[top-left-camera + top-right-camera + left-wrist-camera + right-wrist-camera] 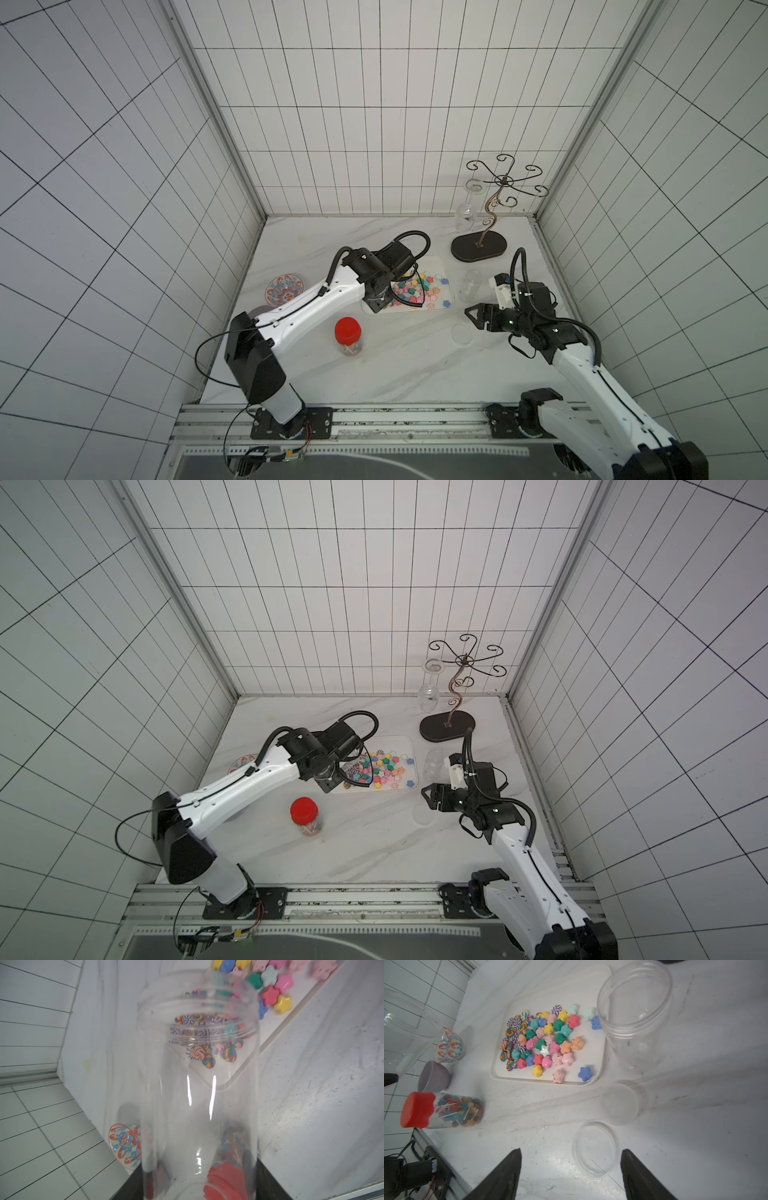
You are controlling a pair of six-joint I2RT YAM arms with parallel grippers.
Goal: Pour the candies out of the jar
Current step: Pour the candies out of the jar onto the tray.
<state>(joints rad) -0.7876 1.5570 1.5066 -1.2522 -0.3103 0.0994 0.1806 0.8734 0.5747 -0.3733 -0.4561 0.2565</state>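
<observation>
My left gripper is shut on a clear jar, its dark fingers on either side of the jar's base. The jar is tipped with its mouth over the white tray and looks empty. The candies lie in a heap on that tray: star-shaped lumps in many colours and swirl-patterned sweets, seen in both top views. My right gripper hangs open over the table to the right of the tray, holding nothing.
A red-lidded jar of lollipops stands near the front of the tray. An empty clear jar and two clear lids lie by my right gripper. A patterned bowl, grey bowl and wire stand stand around.
</observation>
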